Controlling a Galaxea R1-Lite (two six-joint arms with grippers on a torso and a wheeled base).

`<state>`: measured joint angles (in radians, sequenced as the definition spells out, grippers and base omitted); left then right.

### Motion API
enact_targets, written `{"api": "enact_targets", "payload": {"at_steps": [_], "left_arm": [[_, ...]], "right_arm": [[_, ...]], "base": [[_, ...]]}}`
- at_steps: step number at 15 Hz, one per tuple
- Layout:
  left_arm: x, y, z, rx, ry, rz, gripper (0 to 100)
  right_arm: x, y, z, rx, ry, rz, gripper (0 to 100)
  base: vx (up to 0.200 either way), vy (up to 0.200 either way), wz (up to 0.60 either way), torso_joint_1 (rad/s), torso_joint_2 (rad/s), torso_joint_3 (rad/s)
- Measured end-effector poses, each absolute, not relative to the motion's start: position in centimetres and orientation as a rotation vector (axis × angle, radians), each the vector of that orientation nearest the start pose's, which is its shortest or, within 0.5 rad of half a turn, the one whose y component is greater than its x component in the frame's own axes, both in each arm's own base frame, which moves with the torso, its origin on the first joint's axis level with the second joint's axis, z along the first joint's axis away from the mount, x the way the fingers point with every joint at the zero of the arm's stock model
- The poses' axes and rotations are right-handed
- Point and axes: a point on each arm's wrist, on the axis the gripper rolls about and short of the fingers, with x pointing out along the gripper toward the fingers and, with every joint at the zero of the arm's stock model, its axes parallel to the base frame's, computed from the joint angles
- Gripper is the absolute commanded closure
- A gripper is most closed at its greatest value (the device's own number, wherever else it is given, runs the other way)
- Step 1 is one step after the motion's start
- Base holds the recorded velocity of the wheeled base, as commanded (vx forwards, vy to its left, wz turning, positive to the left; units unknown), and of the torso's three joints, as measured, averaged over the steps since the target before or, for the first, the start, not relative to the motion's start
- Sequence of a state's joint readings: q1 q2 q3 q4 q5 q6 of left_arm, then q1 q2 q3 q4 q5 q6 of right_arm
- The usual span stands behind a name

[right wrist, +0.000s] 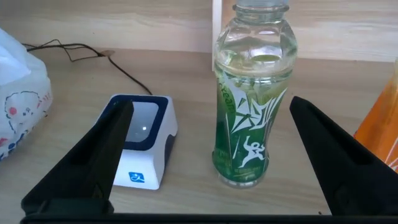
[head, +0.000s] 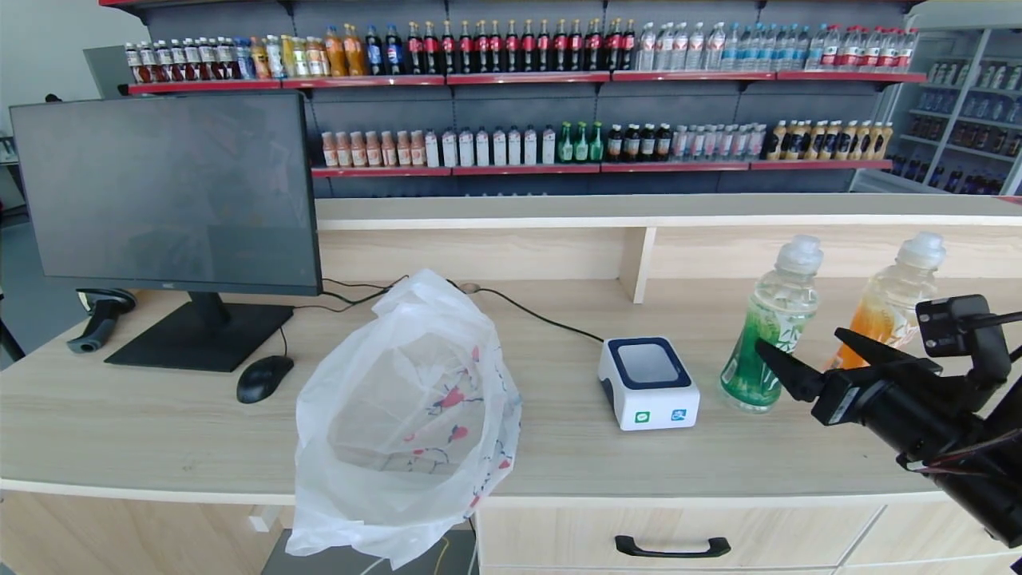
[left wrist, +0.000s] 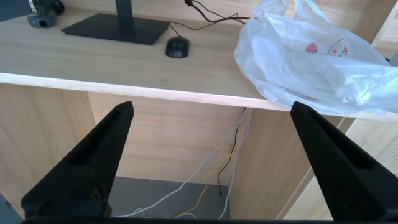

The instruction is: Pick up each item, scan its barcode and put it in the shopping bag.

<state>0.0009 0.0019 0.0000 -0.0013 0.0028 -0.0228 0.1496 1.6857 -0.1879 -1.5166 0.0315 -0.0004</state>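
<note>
A green-labelled bottle (head: pixel 771 327) stands upright on the counter, with an orange-labelled bottle (head: pixel 893 302) just to its right. The white and blue barcode scanner (head: pixel 647 382) sits left of them. An open white plastic shopping bag (head: pixel 409 415) lies at the counter's front edge. My right gripper (head: pixel 806 355) is open, hovering in front of the two bottles; in the right wrist view the green bottle (right wrist: pixel 252 99) stands ahead of its spread fingers, not touched. My left gripper (left wrist: pixel 211 115) is open in front of the counter edge, holding nothing, with the bag (left wrist: pixel 311 56) ahead of it to the right.
A monitor (head: pixel 164 192) stands at the left with a mouse (head: pixel 264 378) and a handheld scanner (head: pixel 100 318) beside it. Cables run across the counter behind the bag. A raised ledge (head: pixel 639 216) borders the back. A drawer handle (head: pixel 672 547) sits below the counter.
</note>
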Motion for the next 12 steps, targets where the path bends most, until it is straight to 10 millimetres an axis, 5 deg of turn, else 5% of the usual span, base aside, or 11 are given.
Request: {"api": "enact_targets", "payload": {"at_steps": [3, 12], "left_arm": [[-2.3, 0.0, 7.6, -0.023, 0.001, 0.004, 0], [-2.3, 0.0, 7.6, -0.023, 0.001, 0.004, 0]], "right_arm": [[23.3, 3.8, 11.1, -0.016, 0.04, 0.166, 0], [24.4, 3.8, 10.6, -0.016, 0.05, 0.144, 0]], "base": [[0.0, 0.0, 0.0, 0.0, 0.0, 0.0], [0.0, 0.0, 0.0, 0.0, 0.0, 0.0]]}}
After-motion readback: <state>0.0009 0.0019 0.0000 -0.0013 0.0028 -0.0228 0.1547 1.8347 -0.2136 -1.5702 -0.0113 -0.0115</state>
